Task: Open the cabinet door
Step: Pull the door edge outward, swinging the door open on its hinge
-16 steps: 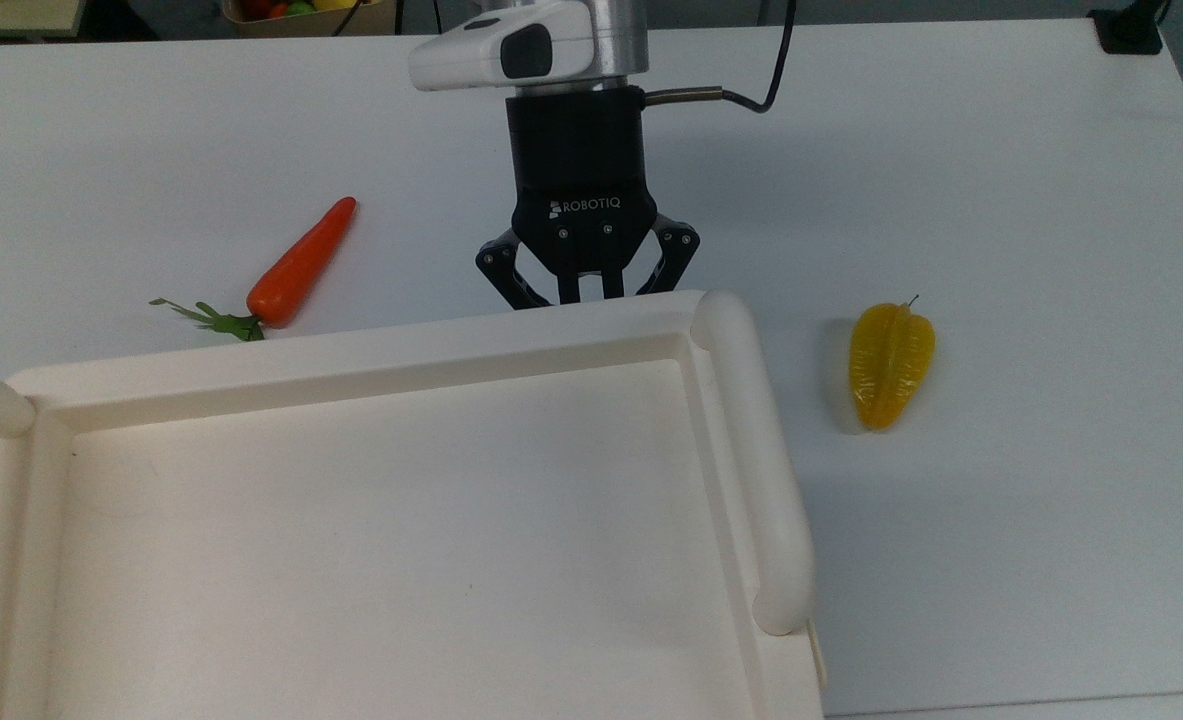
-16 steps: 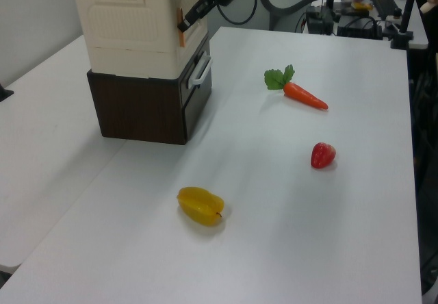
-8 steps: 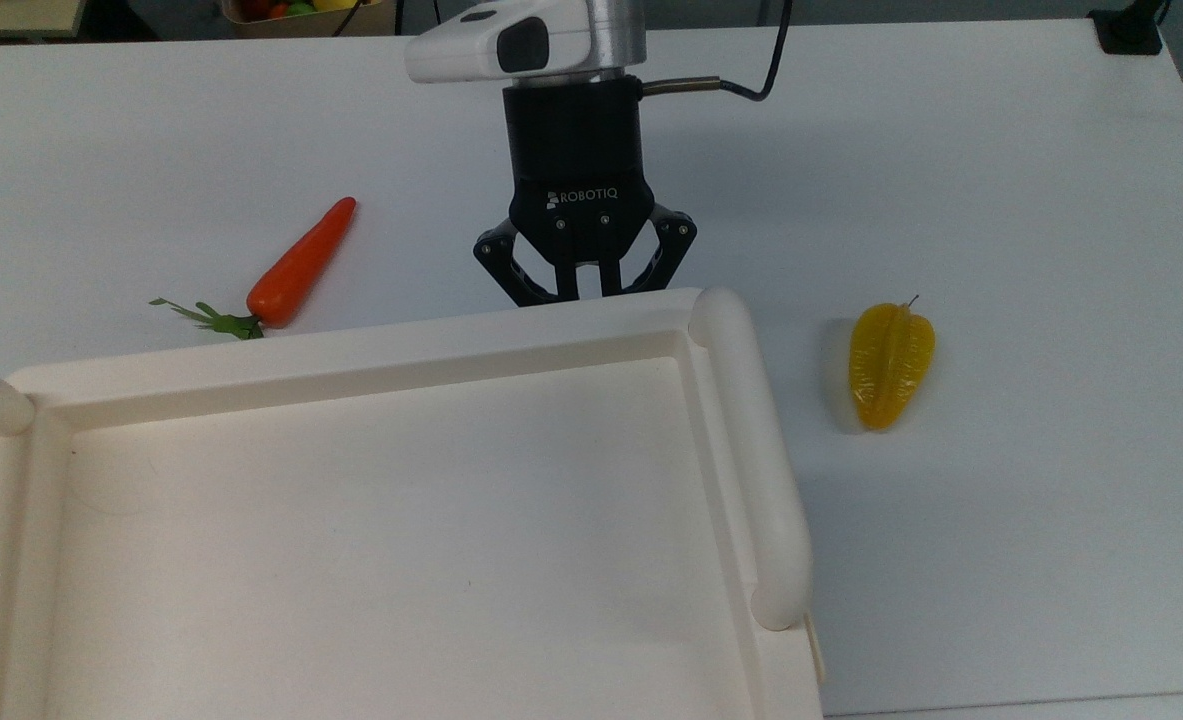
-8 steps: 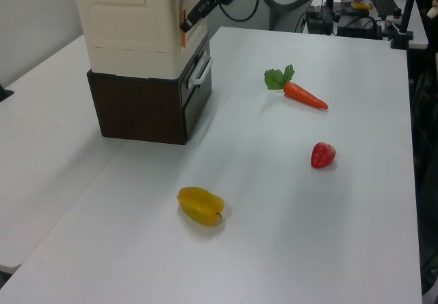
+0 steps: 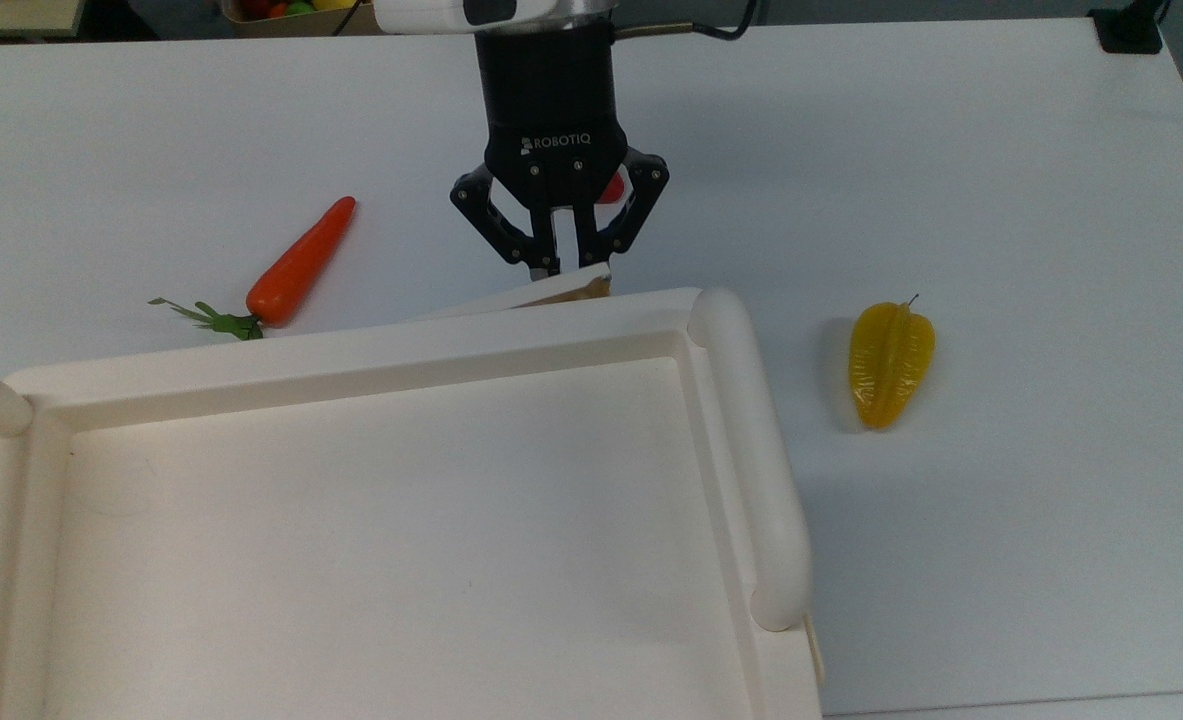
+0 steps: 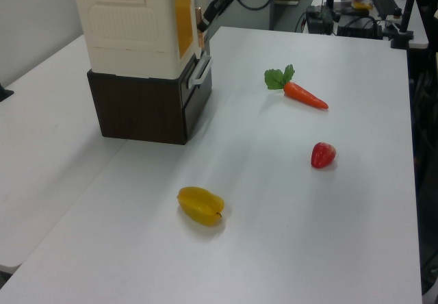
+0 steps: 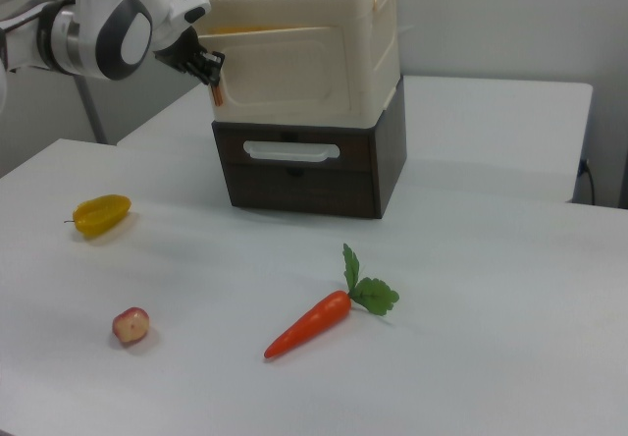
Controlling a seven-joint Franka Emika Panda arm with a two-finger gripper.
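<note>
Gripping the free edge of the cabinet door (image 5: 541,292), the hand (image 5: 559,262) in the top view has its two fingers pinched together on the door's tan corner. The door angles out from the cabinet (image 5: 371,520) front, its far end toward nine o'clock close to the box — so I judge it hinged there and only partly swung. The cabinet's recessed top takes up the lower part of the top view. A carrot (image 5: 296,265) lies on the counter (image 5: 1001,180) at about nine o'clock from the hand, a yellow star fruit (image 5: 889,362) at about four o'clock, both well apart from the door's sweep.

Left view: the hand (image 6: 203,22) sits at the cabinet's (image 6: 130,30) upper front corner, at two o'clock from the box, holding the door (image 6: 185,16) edge clear of the face; an orange-yellow surface shows at the opening. A dark drawer unit (image 6: 147,105) carries the cabinet. A strawberry (image 6: 322,155) rests near the carrot (image 6: 304,95).

Right view: the hand (image 7: 209,71) is clamped at the door's (image 7: 280,63) nine o'clock edge — a grip at the edge farthest from the hinge probably gives the easiest pull. More swing looks needed.
</note>
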